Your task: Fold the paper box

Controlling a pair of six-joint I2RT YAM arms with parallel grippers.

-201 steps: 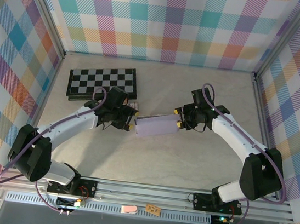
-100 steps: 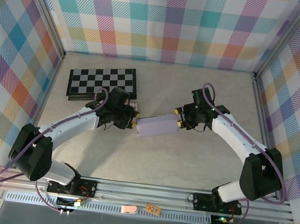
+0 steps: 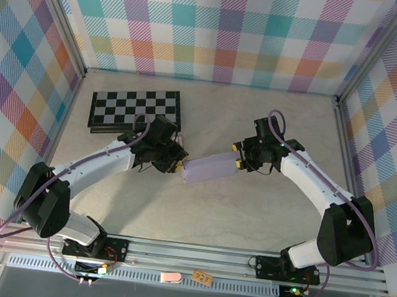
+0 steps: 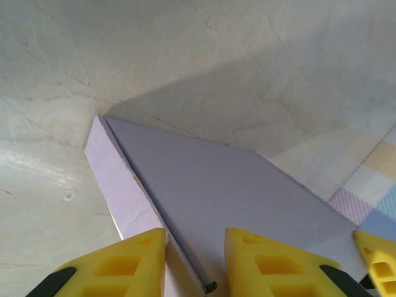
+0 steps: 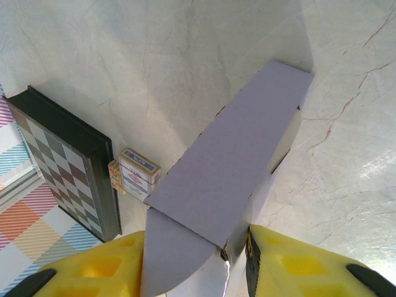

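A cream, marble-veined table (image 3: 247, 221) lies inside walls of pastel plaid cloth (image 3: 222, 27), with an aluminium rail (image 3: 192, 254) along its near edge. A black-and-white checkerboard (image 3: 136, 109) lies at the far left, and the right wrist view shows a small card pack (image 5: 137, 173) just beside it. The paper box (image 3: 209, 169) sits near the table's middle, slanting with its right end farther back, lavender face up, and it throws a shadow on the stone. The left arm stretches from its base up and rightward. The left gripper (image 3: 179, 162) is at the box's left end, its yellow fingers (image 4: 117, 260) on either side of the end edge; whether they pinch it I cannot tell. The right arm bows out to the right and reaches back. The right gripper (image 3: 237, 156) is clamped on the box's right end, by the rounded flap.
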